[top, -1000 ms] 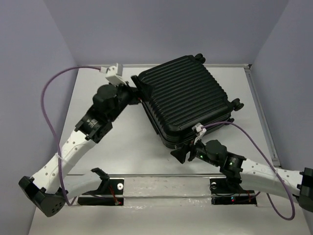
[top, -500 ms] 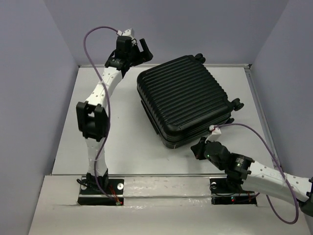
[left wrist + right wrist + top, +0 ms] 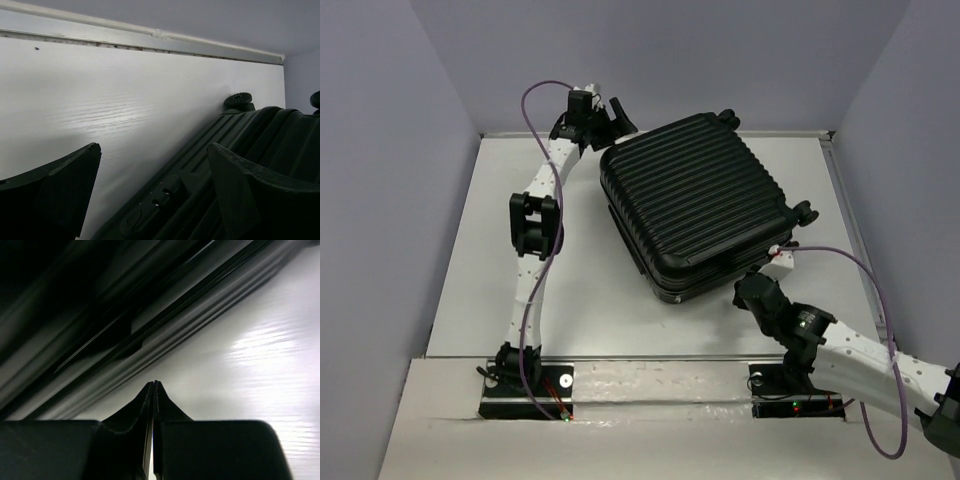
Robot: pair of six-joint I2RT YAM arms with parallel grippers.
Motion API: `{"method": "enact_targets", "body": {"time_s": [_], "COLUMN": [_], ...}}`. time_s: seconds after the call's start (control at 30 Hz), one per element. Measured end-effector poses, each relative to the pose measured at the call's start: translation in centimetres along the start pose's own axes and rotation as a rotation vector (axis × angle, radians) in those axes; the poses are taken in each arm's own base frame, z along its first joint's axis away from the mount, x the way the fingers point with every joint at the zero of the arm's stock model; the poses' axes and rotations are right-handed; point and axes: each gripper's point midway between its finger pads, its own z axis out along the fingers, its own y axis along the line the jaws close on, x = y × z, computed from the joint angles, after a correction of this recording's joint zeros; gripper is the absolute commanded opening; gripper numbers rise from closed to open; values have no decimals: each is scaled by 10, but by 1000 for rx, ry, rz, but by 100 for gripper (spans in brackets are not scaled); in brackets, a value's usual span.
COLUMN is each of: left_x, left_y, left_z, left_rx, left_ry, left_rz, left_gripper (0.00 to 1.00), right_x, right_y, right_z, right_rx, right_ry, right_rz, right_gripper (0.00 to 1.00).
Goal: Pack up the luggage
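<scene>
1 luggage [image 3: 695,195], seemingly closed; left pincer [image 3: 154,150], right pincer [image 3: 152,386].

I read the luggage [image 3: 695,200] as hard black plastic, ribbed, with a dull satin sheen along the grooves. The counter [image 3: 100,100] looks like white laminate with a faint wood-grain texture, glossy enough to throw back the light. The left claw [image 3: 153,150] is matt black, slightly grainy along its edges. The right claw [image 3: 153,385] is blurred close up; probably the same matt black plastic.
</scene>
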Motion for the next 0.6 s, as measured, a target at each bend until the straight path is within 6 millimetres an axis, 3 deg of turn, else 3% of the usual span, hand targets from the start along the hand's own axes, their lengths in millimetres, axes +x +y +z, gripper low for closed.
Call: {"method": "enact_targets", "body": {"time_s": [0.23,0.37,0.4,0.47,0.6], "left_x": [40,68,76,72,56], "left_y": [-11,14,28,40,76], "left_z": [24,24,16,5,-58], "left_rx": [106,67,32,5,-118], "left_ry": [65,71,69,28,-139], "left_rz": [17,-11,-46,-68,-134], "left_gripper": [99,98,98,98,97], "right_x": [-45,-56,-61,-73,-81], "right_y": [-33,-62,-64,-63,-40], "right_z": [30,55,63,79,106], "right_rx": [182,273,282,275,172], "right_ry": [-77,-27,-34,-36,6], "right_rz": [34,29,43,57,44], "right_gripper": [7,7,7,7,7]}}
